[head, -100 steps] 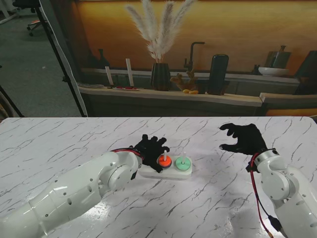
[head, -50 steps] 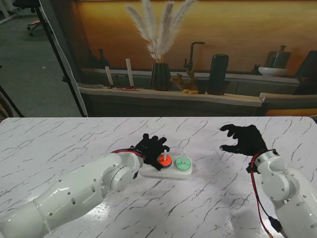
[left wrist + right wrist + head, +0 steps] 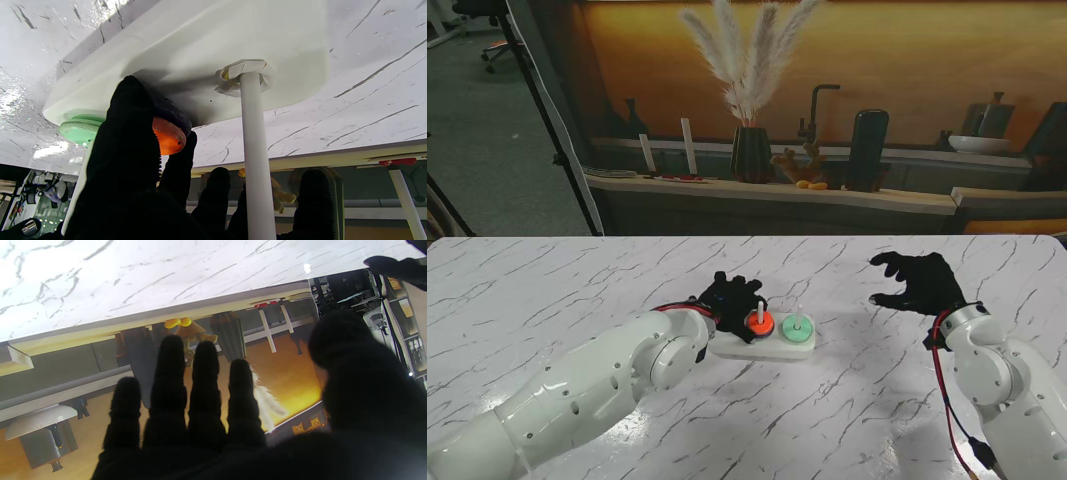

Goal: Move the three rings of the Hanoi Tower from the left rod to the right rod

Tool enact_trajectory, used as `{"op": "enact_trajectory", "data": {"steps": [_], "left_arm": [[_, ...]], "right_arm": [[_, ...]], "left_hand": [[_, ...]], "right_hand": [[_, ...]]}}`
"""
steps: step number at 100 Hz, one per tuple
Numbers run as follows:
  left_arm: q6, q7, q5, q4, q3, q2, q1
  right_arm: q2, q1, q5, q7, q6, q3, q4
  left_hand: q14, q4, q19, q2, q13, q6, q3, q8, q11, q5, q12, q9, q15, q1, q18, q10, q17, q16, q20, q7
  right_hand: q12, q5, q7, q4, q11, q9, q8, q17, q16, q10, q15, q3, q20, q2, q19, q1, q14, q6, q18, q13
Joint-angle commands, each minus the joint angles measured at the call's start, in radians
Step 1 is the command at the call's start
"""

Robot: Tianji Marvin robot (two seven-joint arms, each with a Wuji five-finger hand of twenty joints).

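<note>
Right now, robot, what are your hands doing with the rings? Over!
Left hand pinching the orange ring on the middle rod. Right hand open, holding nothing. Green ring on the right rod. Left rod bare. Nothing in the way.

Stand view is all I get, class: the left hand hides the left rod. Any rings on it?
Observer: None. The left wrist view shows the left rod bare down to the white base.
Operator: Is anything under the orange ring?
Observer: Yes, a dark ring sits between the orange ring and the base.
Operator: Is the hand gripping it?
Observer: The left hand has fingers on opposite sides of the orange ring.
</note>
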Motion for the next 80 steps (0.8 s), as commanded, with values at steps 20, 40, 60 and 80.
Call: {"op": "enact_trajectory", "data": {"steps": [20,40,60,80], "left_arm": [[-0.028,-0.038,-0.022,-0.026,-0.032,-0.001,0.015],[-0.026,-0.043,-0.032,-0.044,-0.054,-0.001,0.027],[-0.021,-0.057,-0.064,-0.048,-0.059,-0.001,0.031],[-0.019,-0.073,-0.08,-0.049,-0.058,0.001,0.031]], "right_arm": [[-0.004,-0.006,0.003,0.016,0.006,-0.011,0.001],[-0.004,-0.005,0.002,0.019,0.009,-0.015,0.002],[-0.004,-0.004,0.004,0.016,0.011,-0.015,0.004],[-0.005,-0.003,0.006,0.015,0.012,-0.015,0.006]], "left_hand": [[-0.009,-0.01,0.026,0.118,0.025,-0.038,0.003,-0.013,0.016,0.027,0.014,0.035,-0.002,0.043,0.0,-0.011,-0.014,0.008,-0.019,0.015],[-0.008,-0.012,0.025,0.121,0.027,-0.041,-0.004,-0.02,0.016,0.029,0.013,0.036,-0.003,0.046,-0.001,-0.012,-0.015,0.008,-0.022,0.018],[-0.009,-0.009,0.013,0.086,0.017,-0.03,-0.005,-0.032,0.007,0.018,0.009,0.016,-0.01,0.045,-0.003,-0.012,-0.023,0.004,-0.029,0.007],[-0.01,-0.003,0.001,0.06,0.011,-0.028,0.0,-0.044,0.0,0.006,0.005,0.004,-0.014,0.038,-0.002,-0.009,-0.026,0.001,-0.035,-0.011]], "right_hand": [[0.006,0.0,0.0,0.015,0.008,0.017,0.003,-0.011,0.01,-0.016,0.009,-0.004,-0.001,0.0,0.016,-0.016,-0.007,-0.025,0.326,0.004],[0.007,0.0,-0.002,0.016,0.007,0.018,0.003,-0.01,0.011,-0.016,0.009,-0.004,-0.001,0.003,0.017,-0.014,-0.005,-0.024,0.325,0.005],[0.007,0.002,-0.001,0.015,0.008,0.017,0.004,-0.01,0.012,-0.015,0.011,-0.007,0.0,0.006,0.017,-0.008,-0.006,-0.024,0.324,0.006],[0.008,0.004,0.001,0.016,0.01,0.018,0.005,-0.01,0.012,-0.014,0.013,-0.01,0.0,0.009,0.017,-0.002,-0.005,-0.028,0.324,0.007]]}}
